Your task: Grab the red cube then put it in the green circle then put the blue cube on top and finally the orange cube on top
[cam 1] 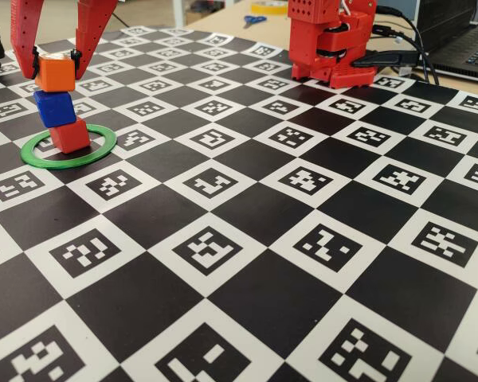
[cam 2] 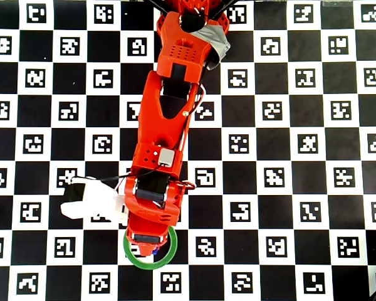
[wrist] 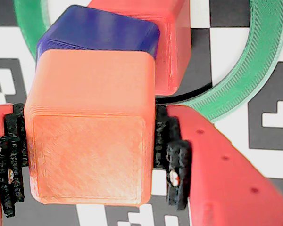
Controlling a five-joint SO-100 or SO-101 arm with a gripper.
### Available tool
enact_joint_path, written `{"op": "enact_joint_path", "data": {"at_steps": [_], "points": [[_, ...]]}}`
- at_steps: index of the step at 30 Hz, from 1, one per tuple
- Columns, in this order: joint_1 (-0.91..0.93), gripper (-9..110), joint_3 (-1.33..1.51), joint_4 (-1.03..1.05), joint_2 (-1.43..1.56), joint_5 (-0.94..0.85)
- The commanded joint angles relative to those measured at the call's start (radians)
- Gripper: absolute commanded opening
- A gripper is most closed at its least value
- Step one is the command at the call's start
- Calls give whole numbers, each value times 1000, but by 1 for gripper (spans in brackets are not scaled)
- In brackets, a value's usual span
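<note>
The orange cube point(cam 1: 56, 72) sits at the top of a three-cube stack, with the gripper point(cam 1: 55, 60) closed on it: in the wrist view the two black-padded fingertips point(wrist: 172, 155) press against the left and right faces of the orange cube point(wrist: 89, 129), the jaws only as far apart as the cube is wide. In the fixed view the red fingers come down from 12 o'clock and straddle that cube on both sides.

Directly under it is the blue cube point(cam 1: 55, 107), turned a little out of line with the one above; the wrist view shows the blue cube point(wrist: 101, 30) peeking out at 12 o'clock of the orange one. Whether the orange cube's underside fully rests on the blue one cannot be told for certain, though they appear to touch in the fixed view.

At the bottom is the red cube point(cam 1: 69, 135), also twisted relative to the blue one, so the stack looks slightly crooked. It stands inside the green circle point(cam 1: 103, 147), roughly in the ring's middle in the fixed view. In the wrist view the red cube point(wrist: 172, 42) shows at 1 o'clock of the orange cube, with the green circle point(wrist: 245, 75) arcing around it.

From overhead the arm point(cam 2: 166, 144) reaches toward 6 o'clock across the checkered marker board point(cam 2: 288, 188) and covers the stack; only the green circle point(cam 2: 141, 261) shows below the wrist. In the fixed view the arm's red base point(cam 1: 331, 44) stands well apart at 2 o'clock
</note>
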Motion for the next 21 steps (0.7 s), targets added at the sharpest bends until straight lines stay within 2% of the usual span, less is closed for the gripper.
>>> {"op": "enact_joint_path", "data": {"at_steps": [1, 4, 8, 21], "points": [[11, 19, -87, -2, 46, 23], [12, 33, -87, 0, 51, 40], [15, 45, -87, 3, 54, 48], [14, 48, -63, 8, 72, 58]]}}
